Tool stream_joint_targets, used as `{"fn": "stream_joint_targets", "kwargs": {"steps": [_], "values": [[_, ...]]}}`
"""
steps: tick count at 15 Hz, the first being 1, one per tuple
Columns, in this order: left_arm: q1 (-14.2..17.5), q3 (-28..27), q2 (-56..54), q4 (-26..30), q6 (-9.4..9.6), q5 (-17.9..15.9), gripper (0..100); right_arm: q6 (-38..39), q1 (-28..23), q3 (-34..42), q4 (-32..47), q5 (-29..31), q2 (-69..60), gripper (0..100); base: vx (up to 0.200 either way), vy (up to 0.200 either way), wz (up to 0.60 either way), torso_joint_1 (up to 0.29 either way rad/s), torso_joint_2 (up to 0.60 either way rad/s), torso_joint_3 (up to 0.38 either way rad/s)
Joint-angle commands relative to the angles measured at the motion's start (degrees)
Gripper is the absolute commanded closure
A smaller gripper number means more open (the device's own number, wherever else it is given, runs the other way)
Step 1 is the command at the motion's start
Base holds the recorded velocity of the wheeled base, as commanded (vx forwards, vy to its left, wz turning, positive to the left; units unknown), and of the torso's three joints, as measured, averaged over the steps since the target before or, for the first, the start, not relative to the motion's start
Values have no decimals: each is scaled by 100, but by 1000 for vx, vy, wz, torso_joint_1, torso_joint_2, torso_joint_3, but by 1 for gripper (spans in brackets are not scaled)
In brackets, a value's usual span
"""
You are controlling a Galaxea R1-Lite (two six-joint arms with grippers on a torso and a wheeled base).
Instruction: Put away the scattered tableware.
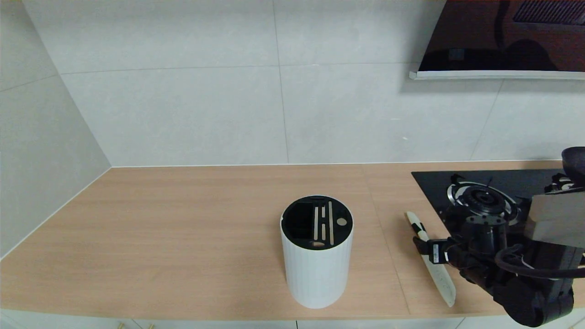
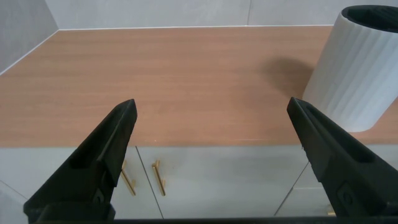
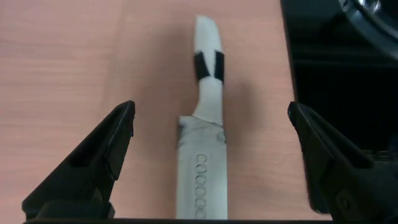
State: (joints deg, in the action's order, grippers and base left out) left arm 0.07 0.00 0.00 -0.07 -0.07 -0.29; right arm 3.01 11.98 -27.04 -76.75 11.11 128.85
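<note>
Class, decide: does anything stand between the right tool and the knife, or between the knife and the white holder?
Nothing visible does. The open right tool hangs directly over the knife, and only bare counter lies between the knife and the white holder.

Knife (image 1: 442, 283) cream-white, black band round handle, row of small ring marks along blade; holder (image 1: 316, 265) white, fine vertical ribbing, black slotted top; desk (image 1: 183, 237) warm tan wood grain; hob (image 1: 438, 183) glossy black, silver burner ring; wall tiles (image 1: 183, 114) pale grey; hood (image 1: 502, 36) dark gloss, white lower edge; jaws black; cabinet handles (image 2: 158, 177) gold.
</note>
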Motion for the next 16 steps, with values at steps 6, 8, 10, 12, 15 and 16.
{"fn": "stream_joint_targets", "kwargs": {"steps": [6, 8, 10, 12, 15, 16], "values": [[1, 0, 9, -1, -1, 3, 0, 50, 6, -302, -24, 6, 711, 0, 0, 0, 0, 0, 0, 0], [1, 0, 9, -1, -1, -6, 0, 59, 6, -372, -24, 6, 790, 0, 0, 0, 0, 0, 0, 0], [1, 0, 9, -1, -1, 3, 0, 147, 6, -399, -24, 6, 817, 0, 0, 0, 0, 0, 0, 0], [1, 0, 9, -1, -1, -6, 0, 174, 6, -425, -24, 6, 799, 0, 0, 0, 0, 0, 0, 0], [1, 0, 9, -1, -1, -6, 0, 174, 6, -425, -24, 6, 808, 0, 0, 0, 0, 0, 0, 0], [1, 0, 9, -1, -1, -6, 0, 174, 6, -425, -24, 6, 808, 0, 0, 0, 0, 0, 0, 0]]}}
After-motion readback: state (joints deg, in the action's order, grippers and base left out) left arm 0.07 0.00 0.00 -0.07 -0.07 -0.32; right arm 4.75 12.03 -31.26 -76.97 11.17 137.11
